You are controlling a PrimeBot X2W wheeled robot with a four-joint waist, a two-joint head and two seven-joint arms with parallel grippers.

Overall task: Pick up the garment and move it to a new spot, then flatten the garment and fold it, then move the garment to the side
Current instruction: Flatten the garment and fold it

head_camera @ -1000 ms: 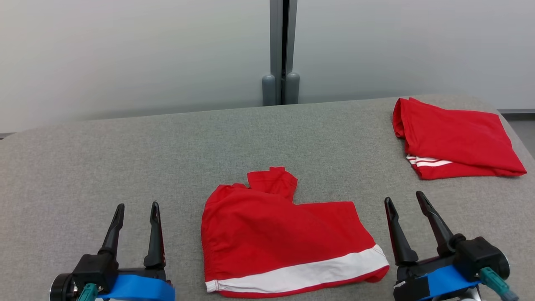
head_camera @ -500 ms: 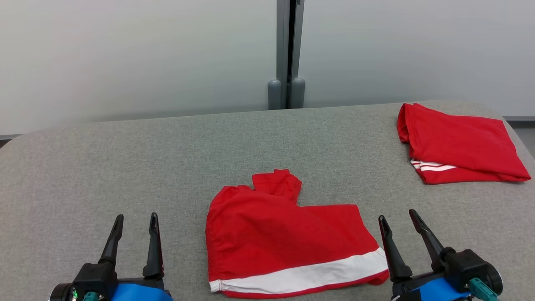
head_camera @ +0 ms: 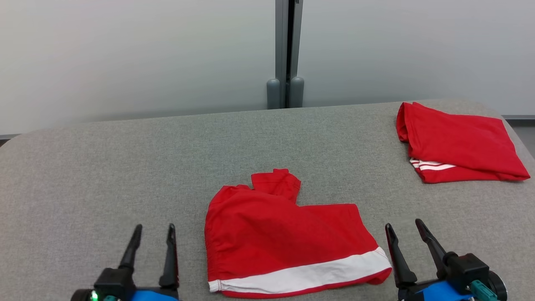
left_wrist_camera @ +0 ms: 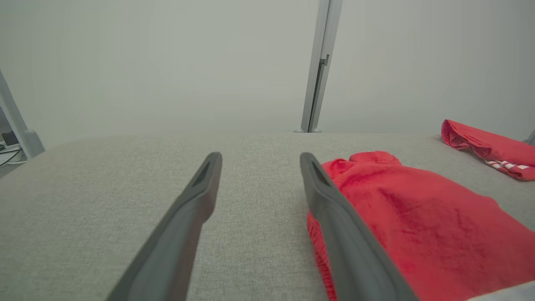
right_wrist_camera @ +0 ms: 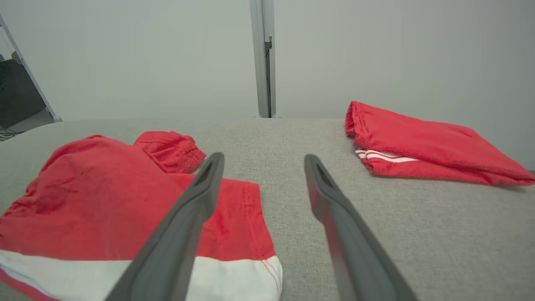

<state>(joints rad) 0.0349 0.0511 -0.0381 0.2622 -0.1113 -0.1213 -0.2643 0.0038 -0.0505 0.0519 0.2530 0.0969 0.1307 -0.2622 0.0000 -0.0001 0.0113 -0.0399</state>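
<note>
A red garment point(head_camera: 284, 242) with a white band along its near hem lies roughly folded at the middle of the grey padded table point(head_camera: 125, 159), one red flap sticking out at its far edge. My left gripper point(head_camera: 154, 228) hovers open just left of it, with nothing between the fingers. In the left wrist view the left gripper point(left_wrist_camera: 260, 156) has the garment point(left_wrist_camera: 418, 217) right beside its right finger. My right gripper point(head_camera: 403, 223) stands open and empty just right of the garment's white-banded corner. The right wrist view puts the right gripper point(right_wrist_camera: 263, 156) over the garment's point(right_wrist_camera: 104, 192) right edge.
A second red garment point(head_camera: 459, 142), folded, with thin white stripes, lies at the table's far right corner, also in the right wrist view point(right_wrist_camera: 418, 146). A grey post point(head_camera: 286, 50) and a pale wall stand behind the table. Bare grey surface stretches left and behind.
The view shifted slightly at first. Since then my left gripper has moved right, closer to the garment, and both grippers have drawn back toward the near edge. The garments lie unchanged.
</note>
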